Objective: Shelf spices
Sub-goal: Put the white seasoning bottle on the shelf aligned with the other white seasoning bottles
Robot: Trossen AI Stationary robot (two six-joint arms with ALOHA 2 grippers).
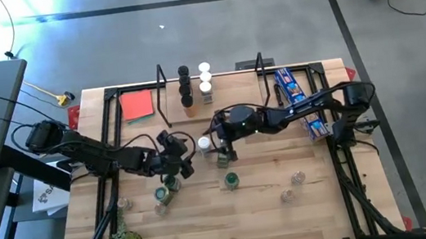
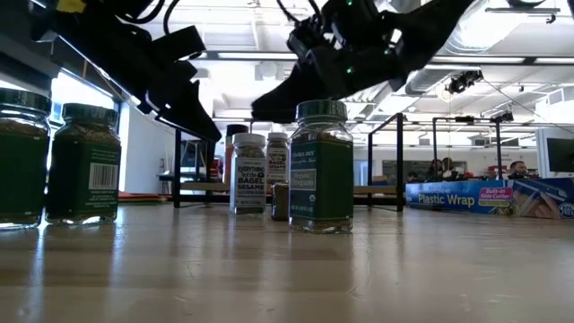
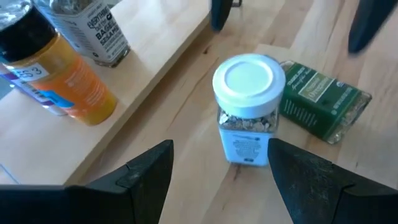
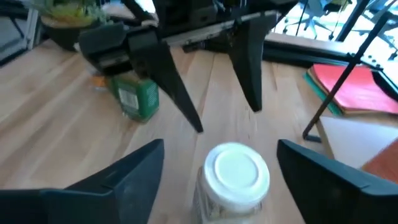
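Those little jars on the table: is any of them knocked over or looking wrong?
Yes, one green jar lies on its side on the table, right beside the upright white-lidded jar in front of the shelf. No spill shows. The other jars in view stand upright.

We read "Everything but the Bagel Sesame" on a jar (image 2: 248, 173) and "Plastic Wrap" on the blue box (image 2: 489, 198).

– what's the table (image 1: 210, 219)?
– pale wood, smooth, faintly glossy. shelf (image 3: 134, 74) board is the same light wood.
– the jars?
– clear glass; centre jar (image 3: 247, 109) has a smooth white plastic lid, paper label. fingers (image 3: 134, 180) matt black plastic.
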